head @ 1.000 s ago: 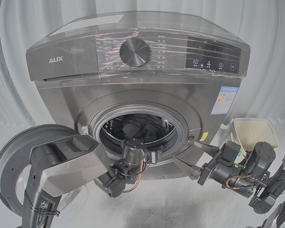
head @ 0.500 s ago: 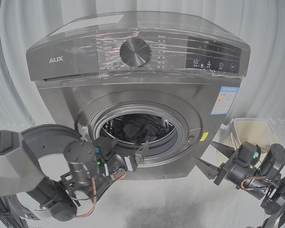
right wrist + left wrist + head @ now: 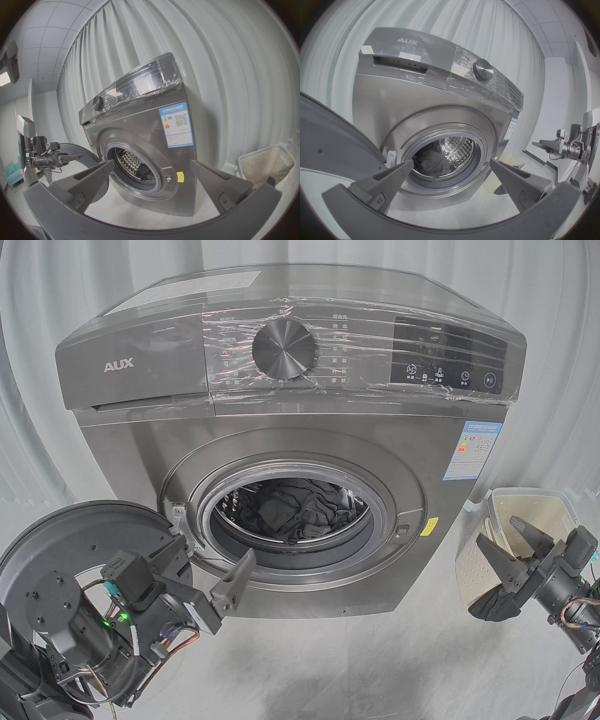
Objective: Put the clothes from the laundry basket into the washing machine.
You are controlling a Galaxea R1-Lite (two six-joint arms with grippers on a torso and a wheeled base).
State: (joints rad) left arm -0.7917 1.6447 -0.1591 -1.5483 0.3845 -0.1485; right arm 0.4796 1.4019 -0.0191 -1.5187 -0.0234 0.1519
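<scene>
Since a heap of dark clothes [image 3: 294, 509] already lies in the drum of the washing machine [image 3: 300, 415], beyond the tips of the left gripper [image 3: 217, 545], I judge the job largely done but not finished. One dark garment [image 3: 494, 609] sits low against the near side of the laundry basket [image 3: 475, 571], just under the right gripper [image 3: 495, 529], and I cannot tell whether it is inside the basket or on the floor in front of it. What I can see of the basket's inside, behind the right jaws, looks bare, so that piece is probably the last to go in. Both pairs of jaws stand spread wide with nothing between them. The left pair points at the lower rim of the drum mouth, with the round door [image 3: 81, 534] swung fully open beside and behind it. The right pair points at the right part of the machine's front, well apart from the drum. By my count there is one machine, one door, one basket, two grippers, one heap in the drum whose pieces I cannot separate, and one garment still waiting.
</scene>
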